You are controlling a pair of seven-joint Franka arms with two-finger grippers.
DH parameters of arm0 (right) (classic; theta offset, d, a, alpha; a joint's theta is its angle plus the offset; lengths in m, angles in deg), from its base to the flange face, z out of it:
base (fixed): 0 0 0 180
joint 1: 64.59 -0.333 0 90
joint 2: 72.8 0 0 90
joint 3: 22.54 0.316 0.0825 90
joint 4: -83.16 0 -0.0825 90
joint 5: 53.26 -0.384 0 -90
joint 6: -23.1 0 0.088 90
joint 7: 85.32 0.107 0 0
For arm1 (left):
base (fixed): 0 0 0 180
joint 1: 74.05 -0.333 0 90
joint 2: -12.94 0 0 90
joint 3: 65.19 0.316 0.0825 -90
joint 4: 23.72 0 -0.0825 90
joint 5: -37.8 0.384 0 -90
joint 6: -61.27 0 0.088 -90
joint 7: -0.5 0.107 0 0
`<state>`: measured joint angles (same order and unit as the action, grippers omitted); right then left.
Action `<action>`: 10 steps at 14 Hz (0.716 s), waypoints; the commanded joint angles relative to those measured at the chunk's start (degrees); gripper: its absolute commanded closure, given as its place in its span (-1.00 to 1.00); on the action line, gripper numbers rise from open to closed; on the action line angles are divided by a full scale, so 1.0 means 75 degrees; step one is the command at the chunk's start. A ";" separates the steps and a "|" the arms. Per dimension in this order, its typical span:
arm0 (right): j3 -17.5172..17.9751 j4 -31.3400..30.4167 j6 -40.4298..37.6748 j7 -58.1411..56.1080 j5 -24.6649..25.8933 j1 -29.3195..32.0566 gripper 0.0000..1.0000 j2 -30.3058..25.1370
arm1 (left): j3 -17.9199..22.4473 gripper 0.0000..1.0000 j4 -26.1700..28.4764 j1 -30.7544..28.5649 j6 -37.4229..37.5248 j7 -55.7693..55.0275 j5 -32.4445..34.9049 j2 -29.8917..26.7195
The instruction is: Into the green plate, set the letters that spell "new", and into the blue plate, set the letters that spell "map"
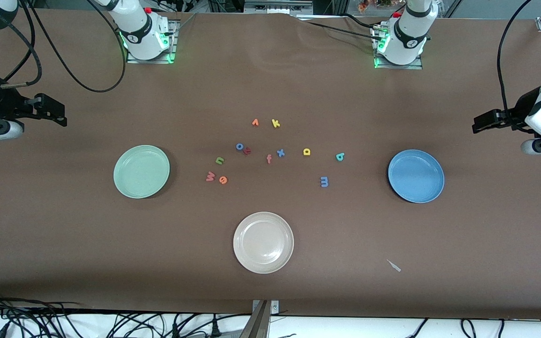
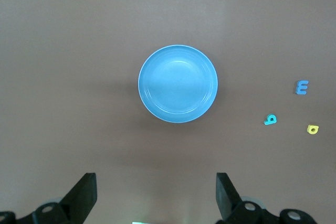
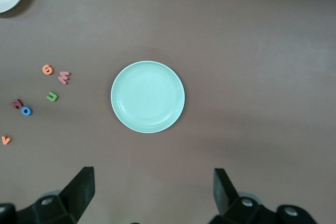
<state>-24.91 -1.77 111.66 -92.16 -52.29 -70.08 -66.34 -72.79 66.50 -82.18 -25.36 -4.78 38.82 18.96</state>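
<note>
The brown table (image 1: 270, 84) carries three plates: the green plate (image 1: 141, 171) toward the right arm's end, the blue plate (image 1: 415, 175) toward the left arm's end, and a beige plate (image 1: 263, 242) nearest the camera. Both arms wait. The left gripper (image 2: 156, 195) hangs above the table near the blue plate and the right gripper (image 3: 153, 193) near the green one (each spread wide, holding nothing). Between the plates lie the "n" (image 1: 220, 161), "e" (image 1: 223, 180) and "w" (image 1: 210, 176) near the green plate, and the "m" (image 1: 324, 181), "a" (image 1: 306, 151) and "p" (image 1: 340, 157) closer to the blue.
</note>
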 commanded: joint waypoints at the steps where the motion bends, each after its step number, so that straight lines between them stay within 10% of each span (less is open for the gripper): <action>1: 0.0034 0.0203 -0.0172 0.0055 0.0012 0.0006 -0.99 0.0065 | 0.0005 -1.00 0.0018 -0.0006 0.0090 0.0166 -0.0136 -0.0076; 10: 0.0034 0.0214 -0.0160 0.0043 0.0012 -0.0006 -0.99 0.0053 | 0.0006 -1.00 0.0006 -0.0006 0.0090 0.0166 -0.0136 -0.0087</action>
<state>-24.84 -1.73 111.65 -92.15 -52.29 -70.10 -66.34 -72.80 66.50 -82.18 -25.36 -4.77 38.82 18.96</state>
